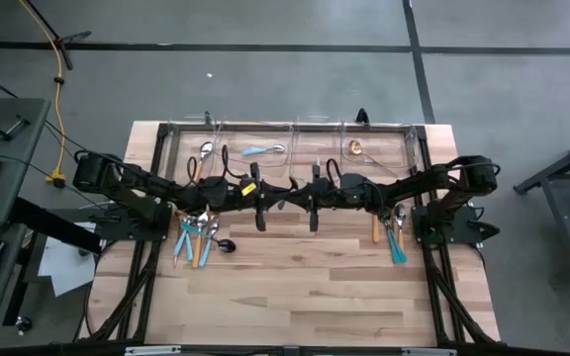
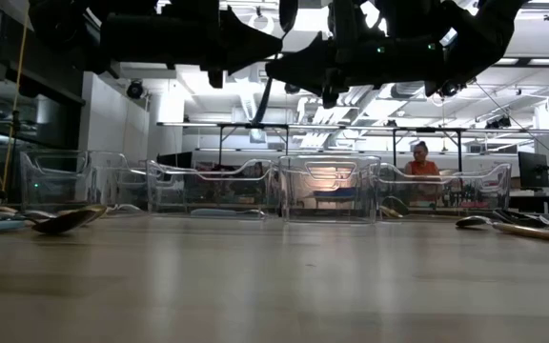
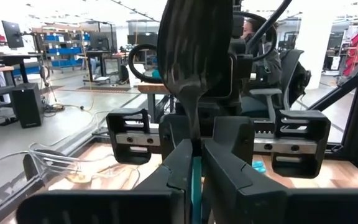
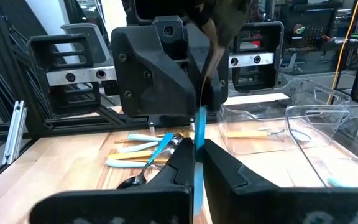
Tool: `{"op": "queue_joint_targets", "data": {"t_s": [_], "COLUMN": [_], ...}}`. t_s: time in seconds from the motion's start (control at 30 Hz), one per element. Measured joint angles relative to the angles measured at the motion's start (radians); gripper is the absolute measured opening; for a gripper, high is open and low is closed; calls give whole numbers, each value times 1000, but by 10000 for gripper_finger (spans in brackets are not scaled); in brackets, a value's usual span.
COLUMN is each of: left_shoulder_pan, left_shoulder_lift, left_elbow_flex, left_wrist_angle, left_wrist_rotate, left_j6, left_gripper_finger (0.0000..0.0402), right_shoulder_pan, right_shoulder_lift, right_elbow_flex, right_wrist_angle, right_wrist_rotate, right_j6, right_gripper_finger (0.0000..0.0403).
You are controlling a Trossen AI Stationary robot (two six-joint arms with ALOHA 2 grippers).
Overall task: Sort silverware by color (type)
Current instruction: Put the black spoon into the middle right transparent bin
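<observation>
While both hands grip one spoon in mid-air, only one should let go.
With the black spoon [image 3: 194, 50] held high above the middle of the table [image 1: 295, 287], the left hand [image 3: 194, 168] is pinched nearly shut on its neck and the right hand [image 4: 196, 155] is clamped fully on its blue handle. My advice: keep the right squeeze firm, open the left fingers slowly, then draw straight apart before heading for the clear bins [image 1: 295, 133].
</observation>
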Motion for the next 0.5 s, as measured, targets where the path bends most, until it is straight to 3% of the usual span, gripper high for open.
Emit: {"op": "queue_joint_targets", "data": {"t_s": [0.33, 0.5], "left_shoulder_pan": [0, 0], "left_shoulder_lift": [-66, -175], "left_elbow_flex": [0, 0], "left_wrist_angle": [-140, -324], "left_wrist_rotate": [-35, -60], "left_j6": [-10, -13], "left_gripper_finger": [84, 107], "right_shoulder_pan": [-1, -1], "right_shoulder_lift": [-75, -143], "right_elbow_flex": [-29, -65], "right_wrist_angle": [-82, -150], "right_wrist_rotate": [70, 165], "right_j6": [-26, -45], "right_gripper_finger": [1, 1]}}
